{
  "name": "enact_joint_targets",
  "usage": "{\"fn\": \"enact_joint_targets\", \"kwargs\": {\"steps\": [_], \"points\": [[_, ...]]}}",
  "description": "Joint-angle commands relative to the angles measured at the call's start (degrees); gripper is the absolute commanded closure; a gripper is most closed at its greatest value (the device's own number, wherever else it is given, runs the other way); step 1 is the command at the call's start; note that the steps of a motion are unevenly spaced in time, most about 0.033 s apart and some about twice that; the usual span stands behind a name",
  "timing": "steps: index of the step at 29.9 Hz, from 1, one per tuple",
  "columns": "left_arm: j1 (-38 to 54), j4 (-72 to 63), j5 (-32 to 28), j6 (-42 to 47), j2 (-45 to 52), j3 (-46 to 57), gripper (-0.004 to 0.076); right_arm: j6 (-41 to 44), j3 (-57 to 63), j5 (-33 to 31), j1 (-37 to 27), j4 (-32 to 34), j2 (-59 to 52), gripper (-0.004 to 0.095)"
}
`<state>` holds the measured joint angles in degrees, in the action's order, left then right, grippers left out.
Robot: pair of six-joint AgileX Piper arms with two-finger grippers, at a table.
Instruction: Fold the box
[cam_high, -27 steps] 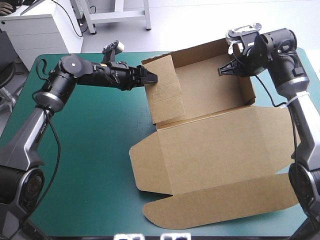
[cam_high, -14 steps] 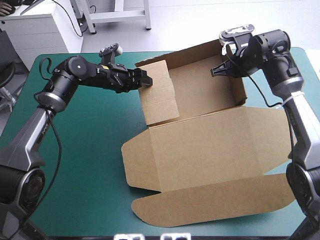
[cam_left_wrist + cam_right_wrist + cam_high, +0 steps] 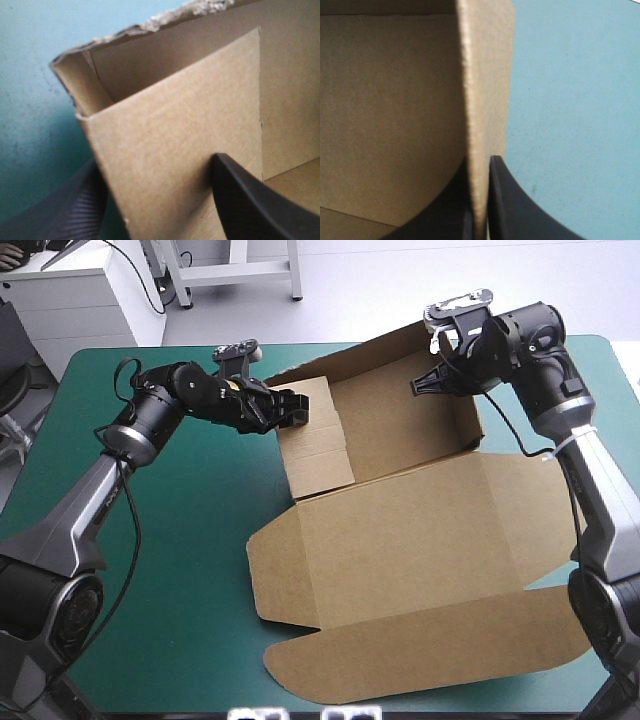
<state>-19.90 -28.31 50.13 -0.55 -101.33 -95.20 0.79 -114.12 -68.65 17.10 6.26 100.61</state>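
1. Two black-fingered grippers are working at the brown cut-board box [image 3: 400, 540]; you are seeing it lying on the teal-green cover [image 3: 180, 540], filling the table's middle and right; its tray walls are standing raised at the far end; its lid is lying flat toward the near edge.
2. Your left gripper [image 3: 290, 408] is straddling the tray's left wall; its fingers are standing well apart, one outside the wall and one inside, clamping nothing.
3. Your right gripper [image 3: 420, 385] is pinching the tray's right wall near the far corner; its fingers are pressing all but together, the board sitting between them.
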Motion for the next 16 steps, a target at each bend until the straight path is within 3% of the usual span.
{"fn": "enact_joint_targets", "kwargs": {"steps": [1,5,11,16], "points": [[-0.46,-1.62,-0.73,-2.4,2.3,-1.65,0.0293,1.24,-1.98,5.37,0.77,-5.57,-3.25,0.0922],[-0.31,-2.9,0.22,-3.98,2.3,-1.37,0.0292,1.66,-3.08,5.55,0.77,-5.71,-3.25,0.0922],[-0.22,-7.1,-6.54,-5.17,2.3,2.37,0.0291,1.66,-7.13,4.66,0.77,-5.29,-3.25,0.0922],[-0.22,-17.78,-12.14,-12.18,2.94,7.29,0.0291,1.92,-8.54,2.57,0.77,-2.09,-3.25,0.0922]]}}
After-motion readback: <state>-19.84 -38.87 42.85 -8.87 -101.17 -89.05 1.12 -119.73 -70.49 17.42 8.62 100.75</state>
